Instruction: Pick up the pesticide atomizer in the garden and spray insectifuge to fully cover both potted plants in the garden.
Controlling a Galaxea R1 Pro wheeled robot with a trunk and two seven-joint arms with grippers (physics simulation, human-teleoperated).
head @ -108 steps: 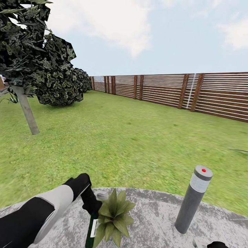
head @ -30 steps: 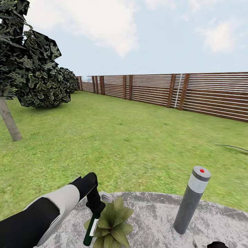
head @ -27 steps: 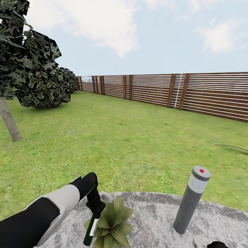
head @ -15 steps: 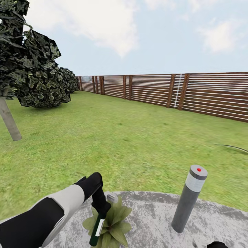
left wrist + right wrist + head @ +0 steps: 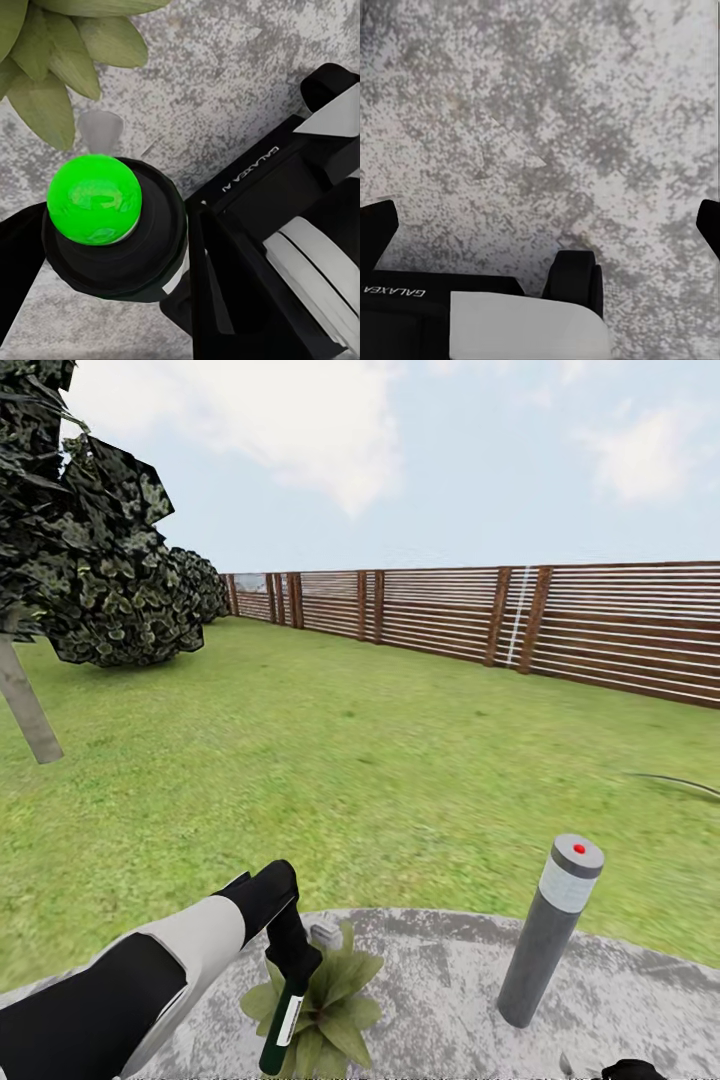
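Observation:
My left gripper (image 5: 292,952) is shut on the pesticide atomizer (image 5: 279,1024), a slim dark green bottle with a white label band that hangs tilted downward. In the left wrist view the atomizer (image 5: 112,247) is seen end-on, with a bright green dome (image 5: 94,199) on it and black fingers (image 5: 16,251) on either side. It hangs over a potted plant (image 5: 322,1000), a low rosette of olive leaves (image 5: 56,60) on the grey patio (image 5: 440,980). My right gripper (image 5: 544,225) stands open above bare paving, with a dark edge of it low at the right (image 5: 630,1070).
A grey bollard lamp (image 5: 549,932) with a red dot on top stands on the patio right of the plant. Lawn (image 5: 380,760) stretches to a brown slatted fence (image 5: 560,625). A tree trunk (image 5: 28,710) and dark bushes (image 5: 130,610) stand far left.
My left gripper has carried the atomizer slightly right, further over the plant's leaves. The head view has shifted a little. The right gripper is unchanged.

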